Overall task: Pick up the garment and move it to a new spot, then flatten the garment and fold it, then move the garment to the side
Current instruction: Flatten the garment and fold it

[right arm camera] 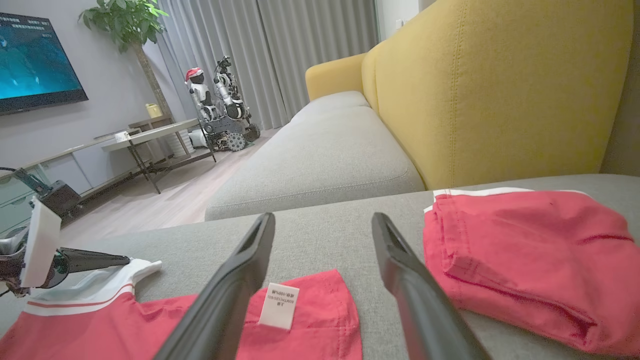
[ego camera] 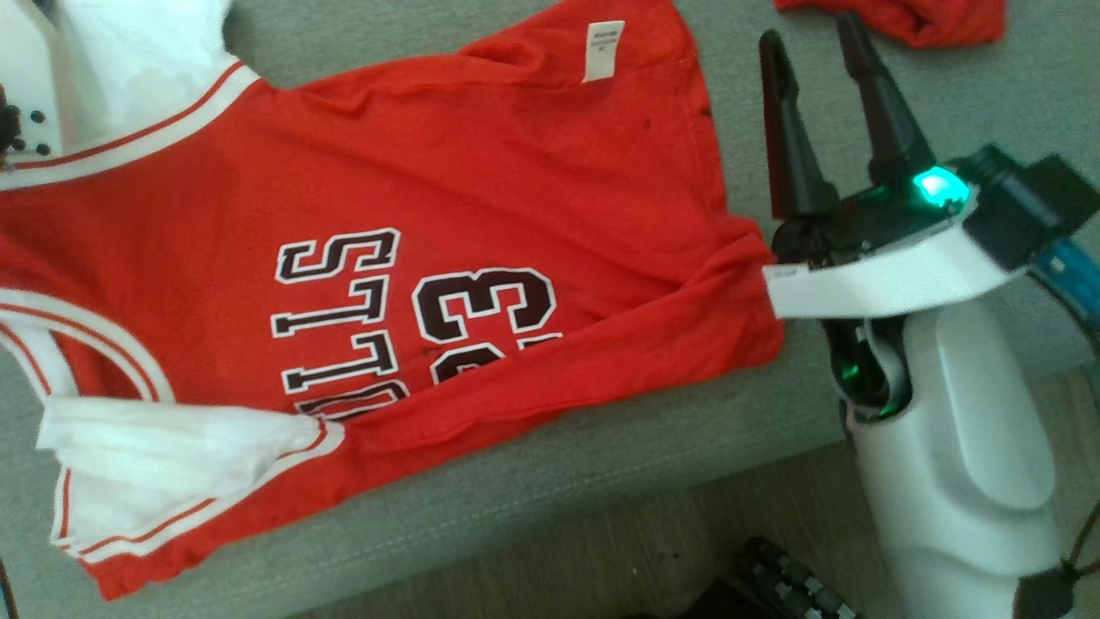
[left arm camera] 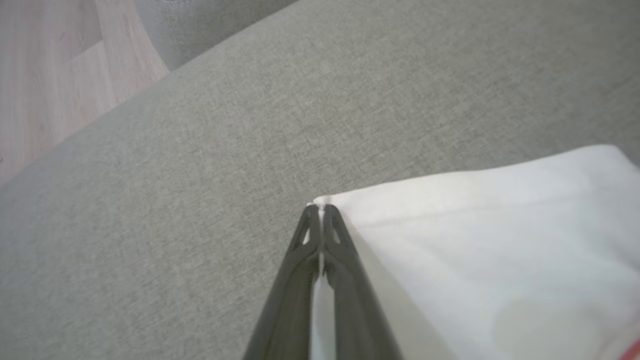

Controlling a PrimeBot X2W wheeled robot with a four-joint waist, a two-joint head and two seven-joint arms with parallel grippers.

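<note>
The garment point(ego camera: 481, 189) is a red jersey with white trim and dark lettering, spread across the grey couch cushion point(ego camera: 550, 481). In the left wrist view my left gripper point(left arm camera: 318, 210) is shut on a white corner of the garment point(left arm camera: 475, 250), with cloth pinched between the fingers. The right wrist view shows that left gripper point(right arm camera: 125, 260) at the jersey's white shoulder strap. My right gripper point(ego camera: 808, 34) is open, fingers apart over bare cushion just right of the jersey's hem edge. In its own view the right gripper point(right arm camera: 322, 220) hovers above the garment point(right arm camera: 330, 310) near its white label.
A second red garment point(right arm camera: 525, 260), folded, lies on the cushion to the right of my right gripper, by the yellow backrest point(right arm camera: 500, 90). The cushion's front edge and wood floor point(ego camera: 601, 559) are close below the jersey. A low table and another robot stand across the room.
</note>
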